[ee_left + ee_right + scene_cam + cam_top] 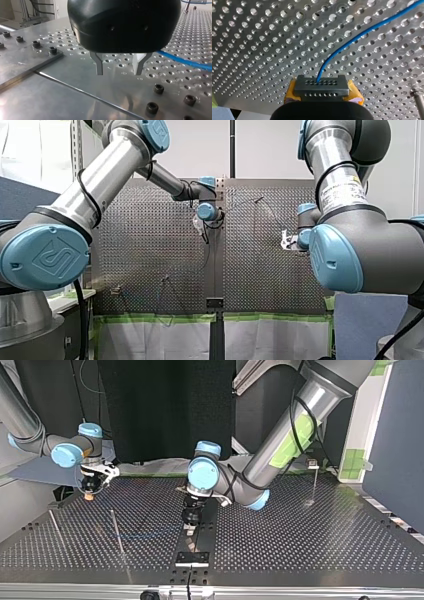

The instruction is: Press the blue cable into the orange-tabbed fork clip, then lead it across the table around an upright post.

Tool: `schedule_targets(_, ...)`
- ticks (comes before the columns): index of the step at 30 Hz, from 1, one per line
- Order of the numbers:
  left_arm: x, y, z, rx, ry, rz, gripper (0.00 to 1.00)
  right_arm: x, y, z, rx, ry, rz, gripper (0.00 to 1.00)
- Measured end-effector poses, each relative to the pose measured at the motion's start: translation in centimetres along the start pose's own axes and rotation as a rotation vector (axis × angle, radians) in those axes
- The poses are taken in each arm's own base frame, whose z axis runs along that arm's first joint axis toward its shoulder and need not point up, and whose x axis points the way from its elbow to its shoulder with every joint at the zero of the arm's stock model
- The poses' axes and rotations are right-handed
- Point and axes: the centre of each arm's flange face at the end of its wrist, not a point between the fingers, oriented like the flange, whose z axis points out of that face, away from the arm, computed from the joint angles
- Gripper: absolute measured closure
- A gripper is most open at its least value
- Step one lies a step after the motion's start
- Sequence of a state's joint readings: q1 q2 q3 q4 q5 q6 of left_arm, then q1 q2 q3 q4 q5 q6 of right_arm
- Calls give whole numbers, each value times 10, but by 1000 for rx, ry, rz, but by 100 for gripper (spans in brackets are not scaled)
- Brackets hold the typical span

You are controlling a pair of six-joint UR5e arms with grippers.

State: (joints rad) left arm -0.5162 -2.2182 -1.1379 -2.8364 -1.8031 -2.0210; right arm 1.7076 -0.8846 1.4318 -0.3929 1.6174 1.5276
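Toward ten o'clock in the top view, right pincer (321, 83) clamps blue cable (352, 40); left pincer (119, 67) open, empty. Risk: tug slips cable from pads (355, 93).

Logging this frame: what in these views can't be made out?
- The fork clip: the right wrist view shows orange at the gripper, but whether it is the clip's tab is unclear, and the front view's small fixtures are too small to identify.
- The blue cable: it leaves the right wrist view's edge and is only a faint streak in the top view, so its route is unclear.
- Where my right gripper pinches the cable: hidden by the gripper itself, right wrist view.
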Motion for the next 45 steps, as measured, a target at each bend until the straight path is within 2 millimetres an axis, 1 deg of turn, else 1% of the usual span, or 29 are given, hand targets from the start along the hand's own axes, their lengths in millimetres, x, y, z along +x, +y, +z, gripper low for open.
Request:
schedule_targets(6,-2,5,2,-9,-4,2,41,-4,3,1,-4,-7,-5,100)
schedule_targets(9,-3,8,2,-17,-2,11,41,-11,4,1,-8,-18,-5,100)
schedule_targets(12,-3,10,2,-29,0,21,41,-22,5,2,-13,-35,-6,100)
schedule_targets(21,-4,13,2,-45,0,34,41,-73,4,6,-32,-114,-27,100)
schedule_targets(26,-4,14,2,-46,0,35,41,-105,2,6,-42,-149,-42,100)
schedule_targets(40,-4,14,2,-46,1,35,41,-185,1,8,-42,-180,-47,100)
schedule_targets(45,-4,14,2,-45,1,36,41,-210,1,8,-38,-183,-46,100)
